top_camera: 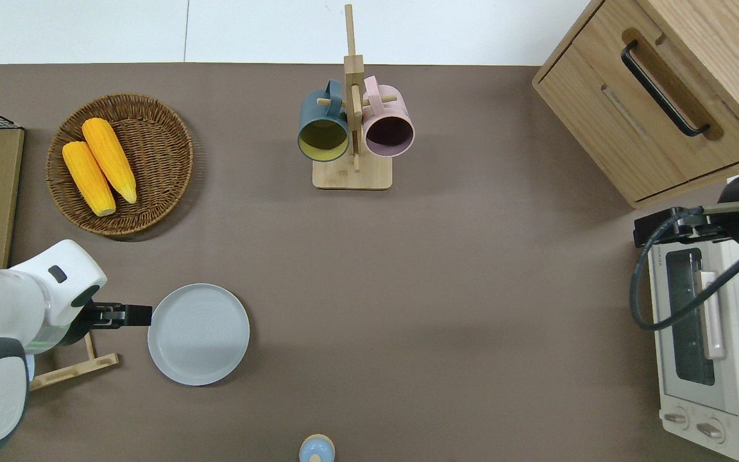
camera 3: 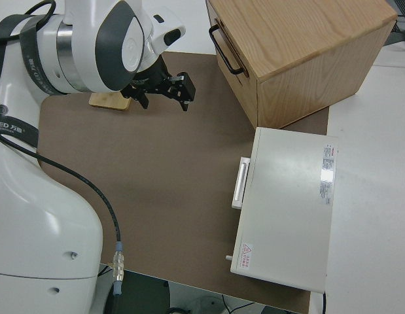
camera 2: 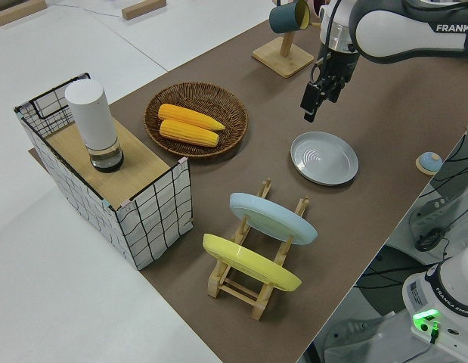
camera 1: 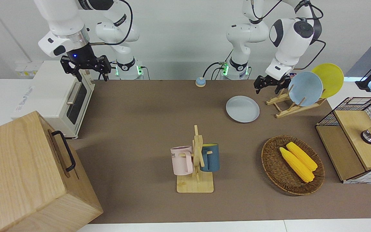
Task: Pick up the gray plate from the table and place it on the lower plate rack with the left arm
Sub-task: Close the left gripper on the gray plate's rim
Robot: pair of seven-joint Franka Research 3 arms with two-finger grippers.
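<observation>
The gray plate (camera 1: 242,109) lies flat on the brown table (camera 1: 140,129); it also shows in the overhead view (top_camera: 198,333) and the left side view (camera 2: 324,157). My left gripper (camera 1: 267,87) is open and empty, in the air over the gap between the plate's edge and the lower plate rack (camera 1: 288,108), as the overhead view (top_camera: 138,315) shows. The rack (camera 2: 252,283) holds a sky-blue plate (camera 1: 305,88) and a yellow plate (camera 1: 328,79) upright in its slots. My right gripper (camera 1: 87,72) is open and parked.
A wicker basket (camera 1: 271,161) with two corn cobs lies farther from the robots than the plate. A mug stand (camera 1: 195,185) with two mugs stands mid-table. A wire crate (camera 1: 356,109), a toaster oven (camera 1: 56,96), a wooden cabinet (camera 1: 21,174) and a small blue bell (camera 1: 200,82) stand around the edges.
</observation>
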